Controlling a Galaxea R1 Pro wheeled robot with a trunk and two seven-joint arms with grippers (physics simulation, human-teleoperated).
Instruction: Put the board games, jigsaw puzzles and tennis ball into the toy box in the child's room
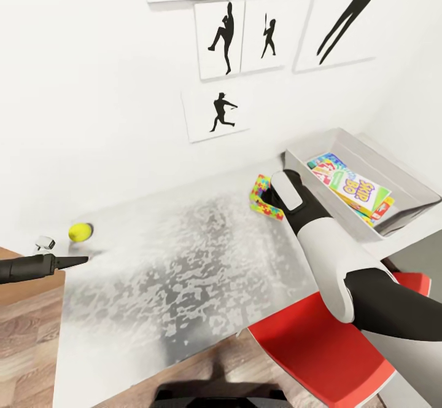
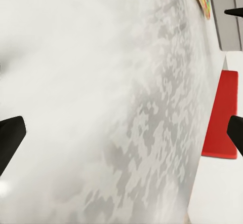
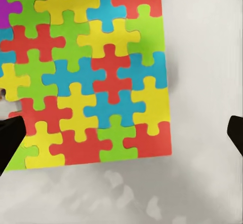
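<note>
Multicoloured jigsaw puzzle sits under my spread right gripper, centre-right of the table; my left gripper, lower left, gapes wide too.

**Around the desk: chair, pictures, floor**

A red chair stands at the near right, its flat seat partly tucked under the desk edge; the left wrist view shows it as a red slab along that same edge. On the white wall at the far side hang several white panels bearing black silhouettes: a pitcher with one leg raised, a batter just to its right, and a running player below them. A larger panel to the far right carries long black streaks. Wood-plank floor shows at the near left. A small white-and-grey object sits at the far left; what it is cannot be told.
</note>
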